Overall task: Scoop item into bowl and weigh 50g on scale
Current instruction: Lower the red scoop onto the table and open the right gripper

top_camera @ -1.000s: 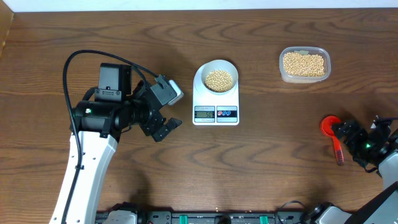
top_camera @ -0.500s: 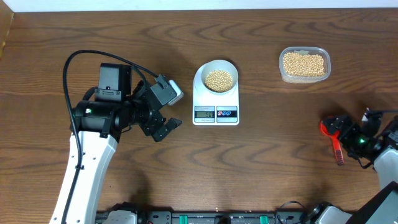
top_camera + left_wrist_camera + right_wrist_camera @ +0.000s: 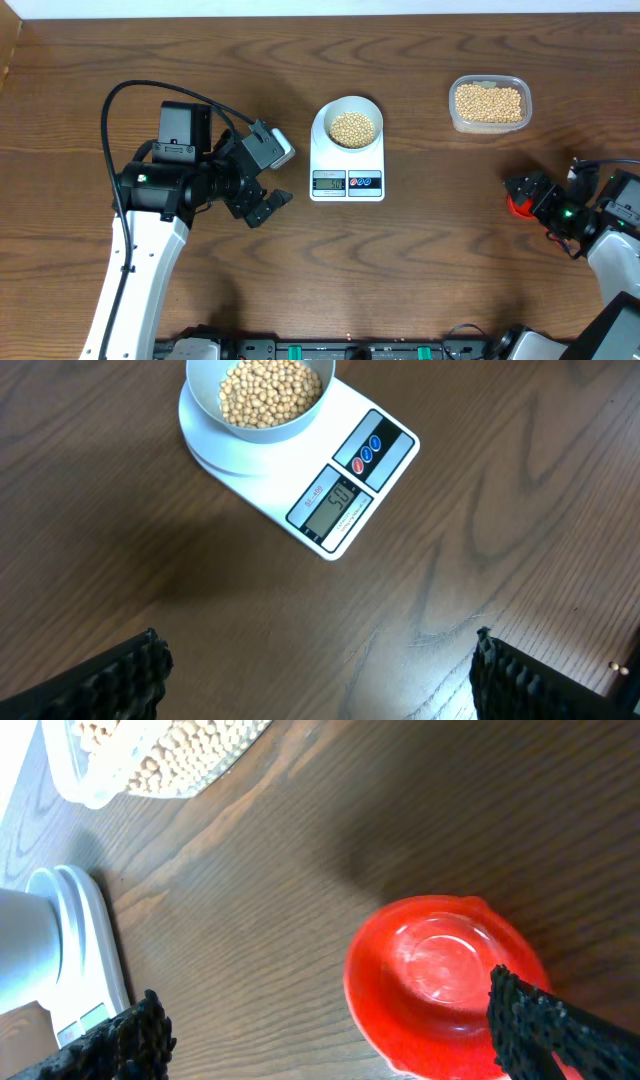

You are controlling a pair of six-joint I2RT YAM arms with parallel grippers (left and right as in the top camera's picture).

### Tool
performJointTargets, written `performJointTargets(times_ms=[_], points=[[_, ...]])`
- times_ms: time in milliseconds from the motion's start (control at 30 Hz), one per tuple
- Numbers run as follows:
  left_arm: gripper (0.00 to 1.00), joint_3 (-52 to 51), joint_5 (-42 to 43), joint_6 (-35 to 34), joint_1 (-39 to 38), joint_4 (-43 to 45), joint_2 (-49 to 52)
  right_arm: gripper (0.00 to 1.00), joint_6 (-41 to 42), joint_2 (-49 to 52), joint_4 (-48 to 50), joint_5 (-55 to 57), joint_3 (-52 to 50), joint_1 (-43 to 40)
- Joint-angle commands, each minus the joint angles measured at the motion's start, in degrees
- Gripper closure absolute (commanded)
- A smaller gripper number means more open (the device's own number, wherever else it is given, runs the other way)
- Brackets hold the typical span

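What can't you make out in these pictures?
Overhead: scale display digits, too small to read.
Overhead: scoop, mostly hidden under the right jaws.
Right wrist: scoop handle hidden by a jaw or the edge; tub cut off by the top edge.
Left wrist: bowl cut by the top edge.

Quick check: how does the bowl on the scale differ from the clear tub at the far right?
The bowl is round and opaque pale white; the tub is rectangular with rounded corners and clear. The bowl sits on the scale; the tub stands on the bare table. The tub looks the wider of the two. Both hold tan beans.
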Motion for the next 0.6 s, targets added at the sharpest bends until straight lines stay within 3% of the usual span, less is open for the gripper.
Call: performJointTargets(times_ms=[0,267,567], points=[[0.02,0.9,-0.1,-0.3,0.3,-0.2,-0.8,0.01,1.2,0.0,0.4,-0.2,1.0,0.8],[0.02,0.9,-0.1,-0.3,0.3,-0.2,-0.8,0.01,3.9,-3.0,10.1,-11.4,1.0,0.8],[0.02,0.9,-0.1,-0.3,0.3,-0.2,-0.8,0.01,3.4,-19.3,13.3,-11.3,1.1,0.8]])
